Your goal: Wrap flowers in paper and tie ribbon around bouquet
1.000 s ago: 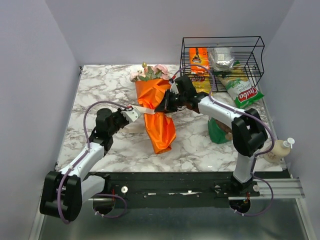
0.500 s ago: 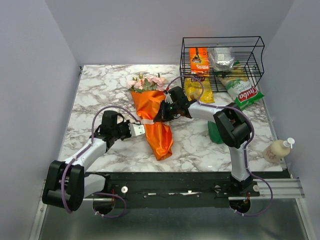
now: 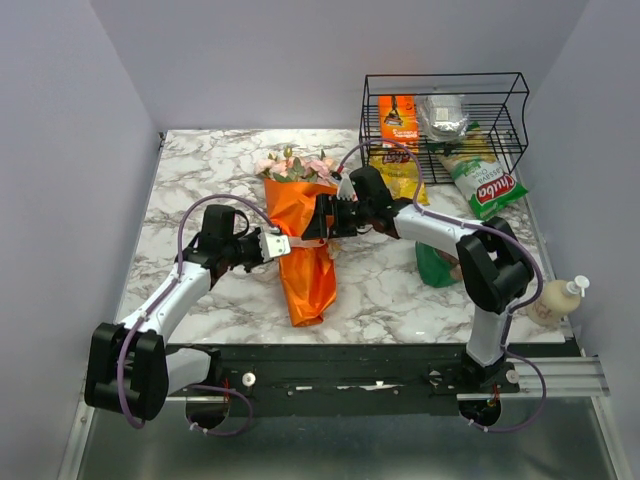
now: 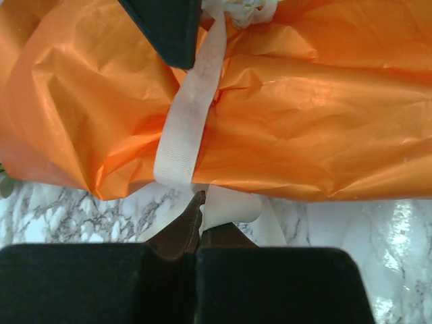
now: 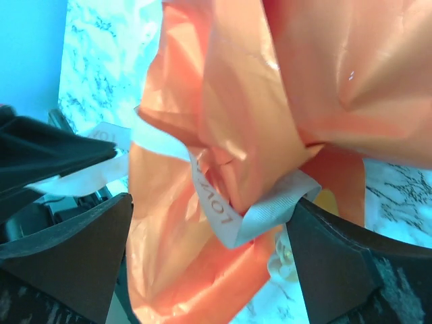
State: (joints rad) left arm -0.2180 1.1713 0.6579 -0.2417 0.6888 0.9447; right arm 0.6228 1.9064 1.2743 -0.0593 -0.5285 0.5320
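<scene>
The bouquet point(image 3: 305, 240) lies flat on the marble table point(image 3: 200, 180), to the left of the wire basket point(image 3: 445, 110) and nearer the arm bases than the basket. The flowers point(image 3: 297, 166) form the end closest to the basket, just beyond its front left corner. The paper point(image 3: 310, 280) runs away from the basket toward the near edge of the table. The ribbon point(image 3: 290, 243) crosses the narrow waist of the paper and leaves it on the side away from the basket. The left gripper point(image 3: 272, 244) is on that far side of the bouquet. In the left wrist view its fingertips point(image 4: 196, 209) are pressed together on the ribbon point(image 4: 189, 128) where it comes off the edge of the paper point(image 4: 304, 135), and the strip runs taut up over the orange folds. The right gripper point(image 3: 322, 218) is on the basket side of the bouquet, level with the waist. In the right wrist view its fingers point(image 5: 74, 250) stand wide apart, one on each side of the gathered paper point(image 5: 223, 101). A folded loop of printed ribbon point(image 5: 270, 209) sits between them, and they clamp nothing. A green and white snack packet point(image 3: 487, 180) lies half out of the front of the basket.
</scene>
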